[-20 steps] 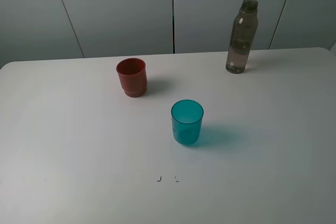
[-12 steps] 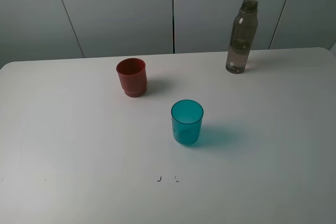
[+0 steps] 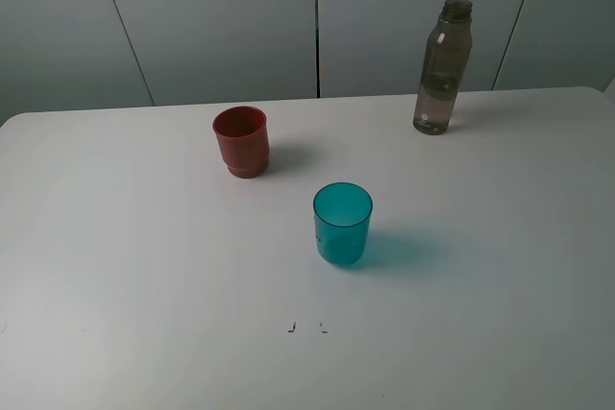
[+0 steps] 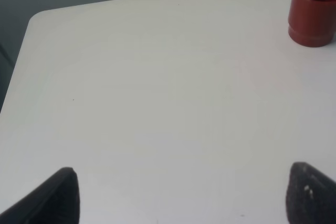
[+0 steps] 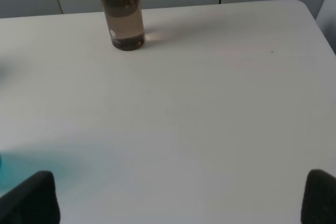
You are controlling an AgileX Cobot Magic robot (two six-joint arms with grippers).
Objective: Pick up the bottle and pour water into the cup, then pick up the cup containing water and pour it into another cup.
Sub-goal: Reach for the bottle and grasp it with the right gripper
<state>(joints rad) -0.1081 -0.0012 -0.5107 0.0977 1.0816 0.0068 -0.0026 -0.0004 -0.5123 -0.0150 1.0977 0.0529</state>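
Observation:
The tall smoky grey-brown bottle (image 3: pixel 443 66) stands upright at the back right of the white table (image 3: pixel 144 256); it also shows in the right wrist view (image 5: pixel 121 10). The teal translucent cup (image 3: pixel 342 224) stands upright near the table's middle. The red-brown cup (image 3: pixel 241 141) stands upright behind and left of it, and shows in the left wrist view (image 4: pixel 313 8). Neither arm shows in the high view. My left gripper (image 4: pixel 181 195) is open and empty over bare table. My right gripper (image 5: pixel 181 198) is open and empty, well short of the bottle.
Grey wall panels (image 3: pixel 221 16) rise behind the table. Two small dark marks (image 3: pixel 306 327) lie on the table in front of the teal cup. The table's left edge and rounded corner (image 4: pixel 31 24) show in the left wrist view.

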